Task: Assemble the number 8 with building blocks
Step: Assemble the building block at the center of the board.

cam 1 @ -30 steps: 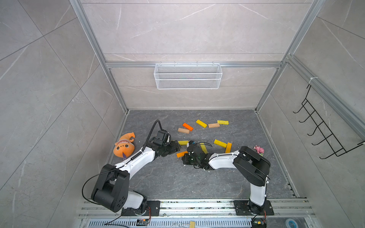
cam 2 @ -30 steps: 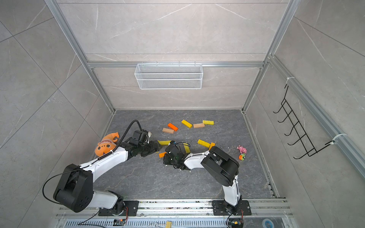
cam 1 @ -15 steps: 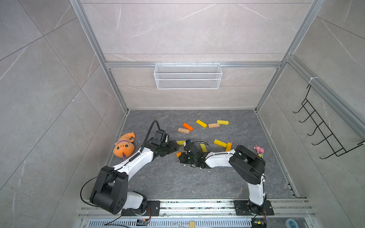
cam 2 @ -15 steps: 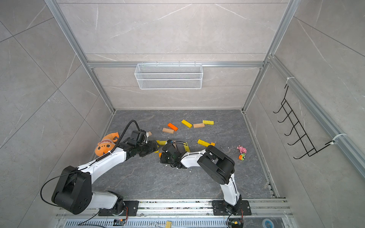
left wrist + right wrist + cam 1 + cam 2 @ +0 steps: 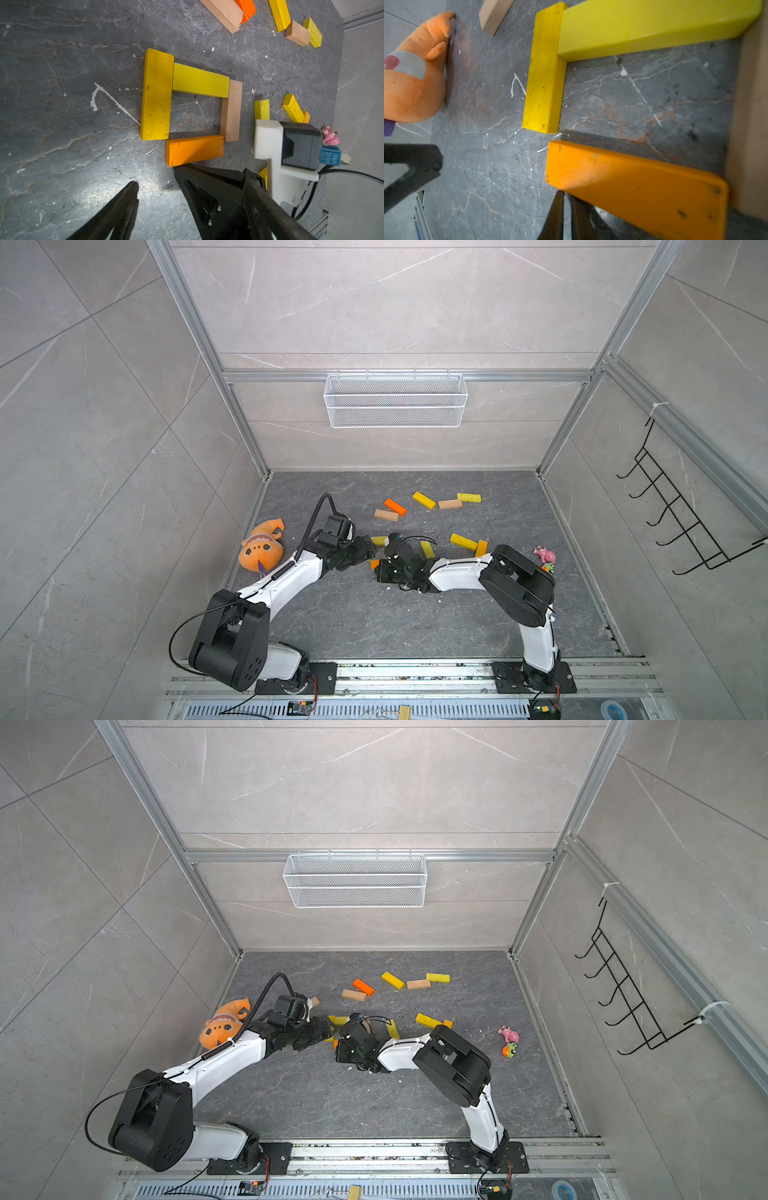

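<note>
The right wrist view cuts off the blurred tan block (image 5: 751,124) at its edge.

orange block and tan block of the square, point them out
orange block of the square (image 5: 195,150): left wrist view, middle of its top face
tan block of the square (image 5: 231,111): left wrist view, middle of its top face

A robot test cell in a lab: pale tiled panels in aluminium framing (image 5: 206,360) box in a dark stone-look counter (image 5: 374,622). A wire basket (image 5: 395,400) hangs on the back panel. Well below it, the left arm (image 5: 282,583) and right arm (image 5: 457,572) are bolted to a metal rail (image 5: 415,672).
</note>
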{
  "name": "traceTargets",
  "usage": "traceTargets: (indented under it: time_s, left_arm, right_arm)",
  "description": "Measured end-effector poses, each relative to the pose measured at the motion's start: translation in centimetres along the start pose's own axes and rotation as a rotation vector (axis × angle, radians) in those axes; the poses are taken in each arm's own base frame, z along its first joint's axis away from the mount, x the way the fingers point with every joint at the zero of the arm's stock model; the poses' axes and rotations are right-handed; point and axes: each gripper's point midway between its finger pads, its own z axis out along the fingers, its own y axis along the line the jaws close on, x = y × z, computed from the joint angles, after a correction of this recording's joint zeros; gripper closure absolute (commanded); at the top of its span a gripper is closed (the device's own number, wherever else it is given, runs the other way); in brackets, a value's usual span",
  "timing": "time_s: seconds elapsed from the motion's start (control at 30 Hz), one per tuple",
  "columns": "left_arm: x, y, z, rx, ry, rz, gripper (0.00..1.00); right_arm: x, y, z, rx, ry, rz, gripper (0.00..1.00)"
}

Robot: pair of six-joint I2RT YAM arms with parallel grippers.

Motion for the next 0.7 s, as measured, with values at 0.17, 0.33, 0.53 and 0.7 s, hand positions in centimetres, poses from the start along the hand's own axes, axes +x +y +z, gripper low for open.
traceTargets:
  time_s: [0.17,0.33,0.53,0.7]
  left_arm:
    - [0.0,0.0,0.0,0.0,0.0,-0.001,0.18]
    - [-0.1,0.1,0.0,-0.001,-0.002,-0.003,0.18]
    - [-0.1,0.1,0.0,-0.001,-0.001,-0.003,0.18]
    - [0.1,0.2,0.0,-0.003,0.002,-0.004,0.18]
  right_arm:
    - [-0.2,0.2,0.2,0.0,0.0,0.0,0.87]
    - [-0.1,0.1,0.2,0.004,0.002,-0.004,0.88]
    - [-0.1,0.0,0.1,0.007,0.001,-0.011,0.88]
    - [0.4,-0.9,-0.8,0.03,0.001,-0.018,0.88]
